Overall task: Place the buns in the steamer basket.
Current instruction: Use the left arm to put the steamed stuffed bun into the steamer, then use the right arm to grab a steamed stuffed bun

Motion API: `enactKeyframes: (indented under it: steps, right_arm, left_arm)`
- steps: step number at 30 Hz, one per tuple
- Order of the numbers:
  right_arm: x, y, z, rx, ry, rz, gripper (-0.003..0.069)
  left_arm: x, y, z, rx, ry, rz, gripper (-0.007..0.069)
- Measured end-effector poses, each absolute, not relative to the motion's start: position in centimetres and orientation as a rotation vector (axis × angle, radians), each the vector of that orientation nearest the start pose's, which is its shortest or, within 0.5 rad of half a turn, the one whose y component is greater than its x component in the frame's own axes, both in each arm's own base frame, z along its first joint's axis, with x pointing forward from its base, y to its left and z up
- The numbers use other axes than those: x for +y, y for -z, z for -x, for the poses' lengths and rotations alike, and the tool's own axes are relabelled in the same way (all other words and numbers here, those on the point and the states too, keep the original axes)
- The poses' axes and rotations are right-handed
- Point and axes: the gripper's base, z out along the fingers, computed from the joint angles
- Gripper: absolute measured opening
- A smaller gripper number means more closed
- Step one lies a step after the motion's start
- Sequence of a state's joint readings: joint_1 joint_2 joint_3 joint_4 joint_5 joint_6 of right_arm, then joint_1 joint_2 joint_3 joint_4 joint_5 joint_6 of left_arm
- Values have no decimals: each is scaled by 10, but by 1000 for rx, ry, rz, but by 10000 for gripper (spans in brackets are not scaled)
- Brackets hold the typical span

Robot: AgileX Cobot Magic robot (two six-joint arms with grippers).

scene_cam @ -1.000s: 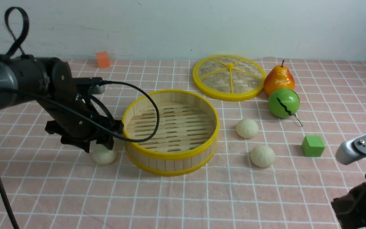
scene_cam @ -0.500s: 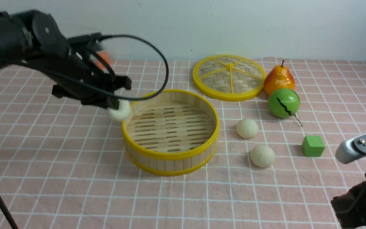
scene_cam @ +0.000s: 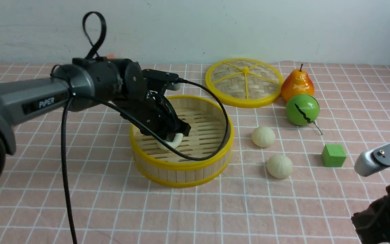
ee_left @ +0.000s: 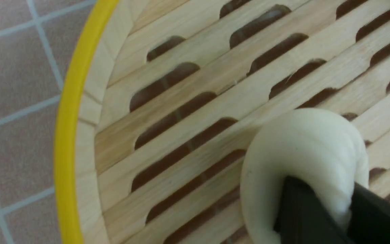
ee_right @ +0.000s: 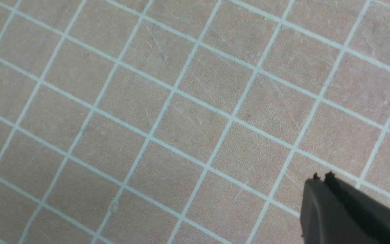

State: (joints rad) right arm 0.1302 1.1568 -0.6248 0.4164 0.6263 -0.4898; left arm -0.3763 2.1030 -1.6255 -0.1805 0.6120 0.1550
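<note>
The steamer basket, a pale bamboo tub with yellow rims, stands mid-table. My left gripper is down inside it, opening to let go of one cream-white bun. In the left wrist view the bun is still between the black fingers just above the slatted floor. Two more buns lie on the cloth right of the basket, one farther back and one nearer. My right gripper is shut and empty over bare cloth at the front right.
A woven yellow-rimmed lid lies behind the basket. A pear and a green ball stand at the right back. A green cube sits right of the buns. My left arm's cable loops over the basket.
My left gripper lifted the bun from the cloth left of the basket, carried it over the rim and lowered it into the basket. The right arm stayed still.
</note>
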Motion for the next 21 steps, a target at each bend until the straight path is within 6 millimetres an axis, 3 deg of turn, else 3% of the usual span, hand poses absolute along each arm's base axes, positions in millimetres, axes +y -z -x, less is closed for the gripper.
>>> enactKeyframes:
  steps: [1,2,4,6,8,10,11,12,13,16,18,19,21]
  right_arm:
    - [48,-233,-198,2550,-307,443,1]
    - [48,-233,-197,2563,-315,449,8]
    - [49,-235,-197,2572,-323,459,15]
    - [50,-246,-201,2561,-334,479,32]
    - [51,-253,-203,2547,-337,485,38]
    - [54,-275,-213,2517,-347,515,59]
    - [55,-278,-216,2510,-347,520,61]
    - [60,-288,-225,2518,-368,551,89]
    - [64,-296,-232,2511,-378,566,107]
    - [83,-304,-257,2525,-377,650,204]
    - [96,-296,-276,2557,-327,719,265]
    - [100,-294,-284,2567,-296,730,295]
    - [117,-272,-311,2634,-177,782,380]
  left_arm:
    - [-182,-197,-430,2515,259,-538,202]
    - [-184,-198,-430,2516,248,-531,311]
    - [-184,-201,-429,2520,232,-528,406]
    - [-179,-217,-422,2526,187,-547,549]
    - [-175,-229,-417,2517,166,-559,583]
    - [-166,-279,-399,2460,154,-538,611]
    - [-165,-284,-397,2456,157,-532,611]
    - [-158,-319,-380,2414,182,-476,585]
    - [-153,-341,-367,2391,200,-437,557]
    - [-136,-390,-329,2351,234,-355,437]
    - [-123,-416,-298,2319,249,-313,333]
    - [-118,-420,-288,2324,244,-307,283]
    - [-101,-431,-251,2312,220,-296,137]
